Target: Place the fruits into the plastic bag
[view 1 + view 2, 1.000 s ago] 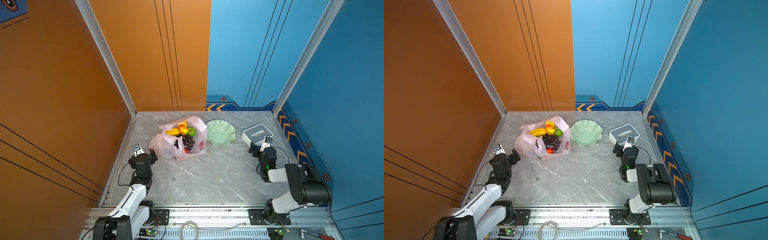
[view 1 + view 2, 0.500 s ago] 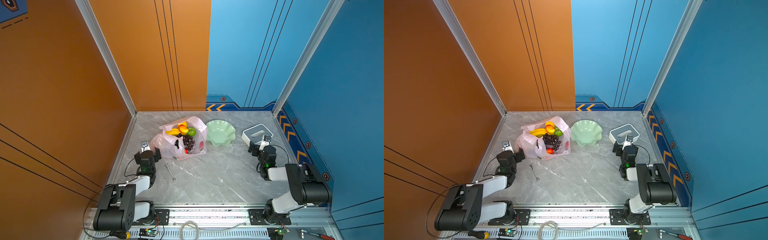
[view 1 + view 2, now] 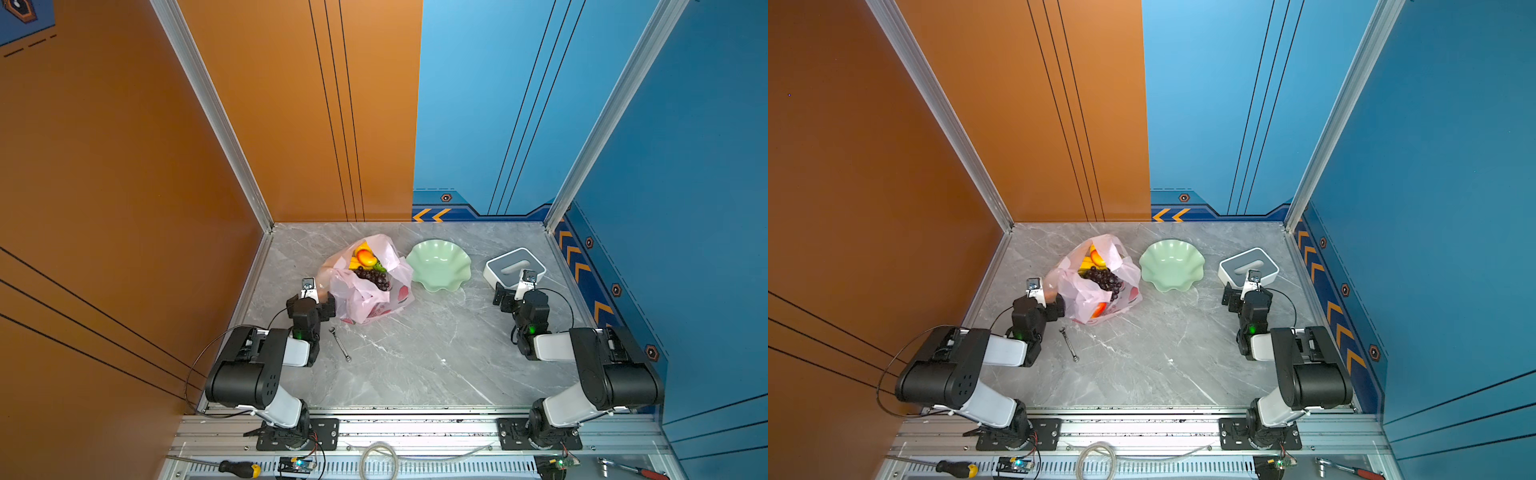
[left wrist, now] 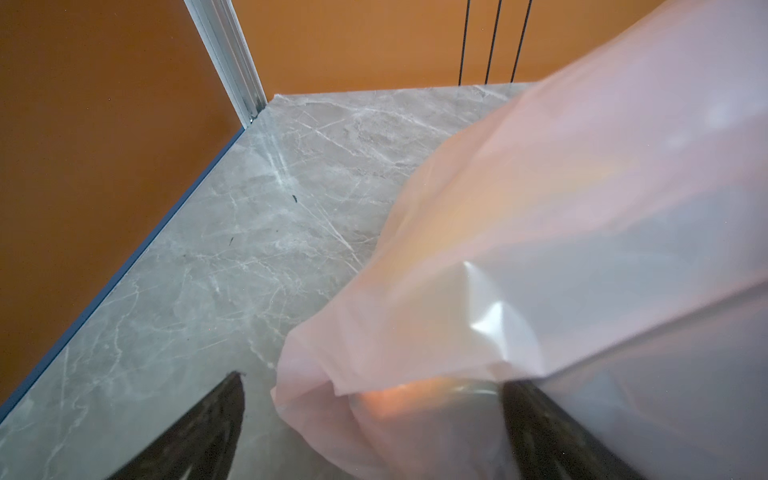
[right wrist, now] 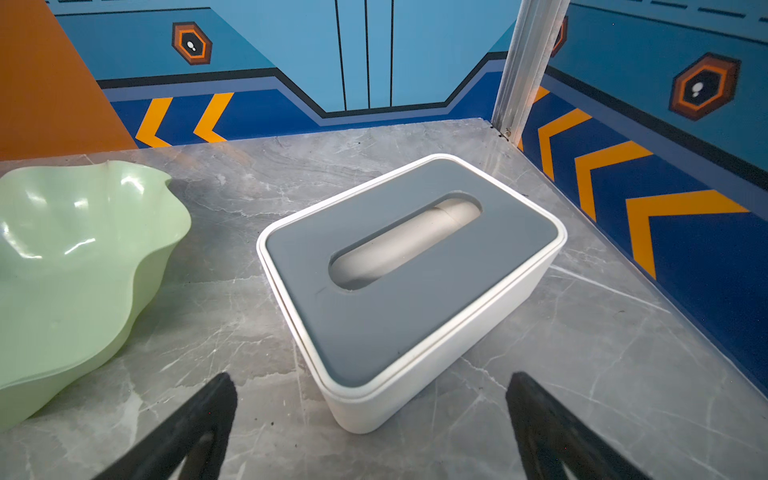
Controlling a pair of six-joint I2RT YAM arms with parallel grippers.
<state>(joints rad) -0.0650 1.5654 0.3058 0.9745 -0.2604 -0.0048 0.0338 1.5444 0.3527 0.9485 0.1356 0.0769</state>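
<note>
The pale-pink plastic bag [image 3: 374, 297] [image 3: 1088, 291] lies at the left middle of the table, mouth up. The fruits sit inside it: a red-orange mango [image 3: 366, 257], yellow banana [image 3: 354, 262] and dark grapes [image 3: 375, 277] [image 3: 1105, 279]. My left gripper [image 3: 312, 300] [image 3: 1038, 305] is open right at the bag's left side. In the left wrist view a soft fold of the bag [image 4: 519, 249] hangs between the spread fingers of the left gripper [image 4: 372, 379]. My right gripper [image 3: 513, 298] [image 5: 370, 375] stands open and empty just in front of the box.
A pale green scalloped dish [image 3: 439, 266] [image 5: 70, 266] stands right of the bag. A white-and-grey box [image 3: 514, 266] [image 5: 407, 270] sits near the right wall. A small wrench [image 3: 340, 344] lies in front of the bag. The orange wall runs close on the left.
My left arm has folded back low, and its gripper has moved right and away from me, up against the bag. The right arm has hardly moved.
</note>
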